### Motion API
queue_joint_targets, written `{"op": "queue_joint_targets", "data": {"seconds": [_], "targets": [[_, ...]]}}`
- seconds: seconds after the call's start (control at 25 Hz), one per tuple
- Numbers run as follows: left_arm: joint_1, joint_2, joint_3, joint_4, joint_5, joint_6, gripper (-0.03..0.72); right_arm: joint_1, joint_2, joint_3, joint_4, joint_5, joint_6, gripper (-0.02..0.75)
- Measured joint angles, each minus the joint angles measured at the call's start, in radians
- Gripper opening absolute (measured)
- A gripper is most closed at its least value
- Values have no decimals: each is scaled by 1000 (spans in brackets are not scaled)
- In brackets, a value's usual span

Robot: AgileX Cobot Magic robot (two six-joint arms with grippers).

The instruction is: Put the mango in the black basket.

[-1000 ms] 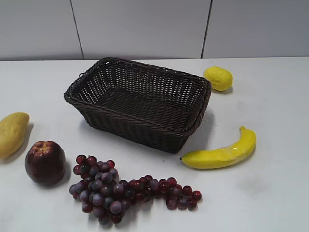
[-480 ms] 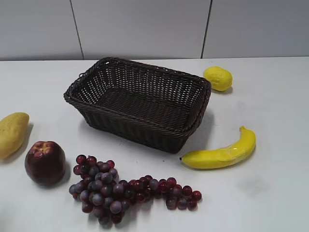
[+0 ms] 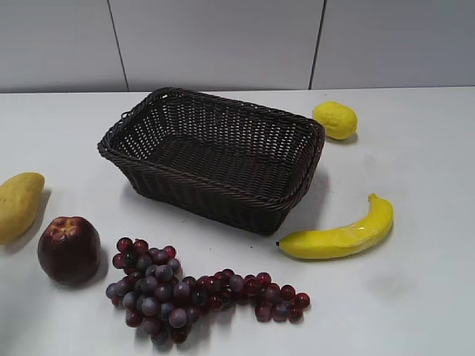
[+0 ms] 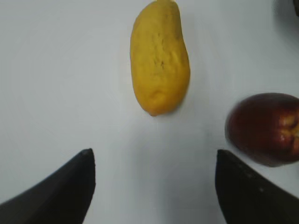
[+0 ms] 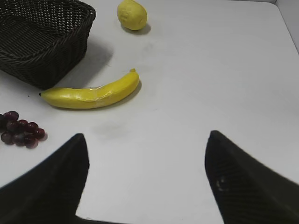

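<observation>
White table (image 3: 415,297), pale panelled wall behind. Mango (image 3: 18,204) lying at the far left edge of the exterior view, on the bare table, well apart from the black basket (image 3: 215,196) and outside it. Seen lengthwise in the left wrist view (image 4: 160,58), just ahead of the left end effector (image 4: 154,186), whose dark fingers (image 4: 70,186) stand wide apart with only table between them, holding nothing, not touching the fruit. Dark red apple (image 3: 69,249) just beside the mango, toward the near edge; same apple at the right of the left wrist view (image 4: 264,128), close to the right finger but apart from it. Bunch of purple-red grapes (image 3: 185,291) next along the front, right of the apple. Basket in the middle of the table, nothing inside, turned at a slant. Banana (image 3: 340,236) near the basket's right front corner, not touching it. Lemon (image 3: 335,120) behind and right of the basket. Right end effector (image 5: 147,182) spread wide over bare table, gripping nothing, with banana (image 5: 91,93), lemon (image 5: 131,15), a basket corner (image 5: 42,39) and a few grapes (image 5: 21,130) ahead of it.
</observation>
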Motion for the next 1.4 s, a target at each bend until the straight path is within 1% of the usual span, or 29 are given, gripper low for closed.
{"op": "queue_joint_targets", "data": {"seconds": [0.16,0.36,0.6,0.8,1.12,1.28,1.32,1.4], "targets": [[-7,139,-75,-1,17,6,608,0,0,0,0,0,0,592],[-40,292,-138,-1,30,7,610,0,0,0,0,0,0,592],[-46,415,-195,12,13,7,671,0,0,0,0,0,0,592],[-46,486,-229,16,-14,8,686,0,0,0,0,0,0,592],[-46,590,-234,22,-44,8,687,0,0,0,0,0,0,592],[-46,604,-234,22,-71,8,666,0,0,0,0,0,0,592],[-46,604,-234,22,-78,8,651,0,0,0,0,0,0,592],[-46,605,-234,21,-85,8,596,0,0,0,0,0,0,592]]}}
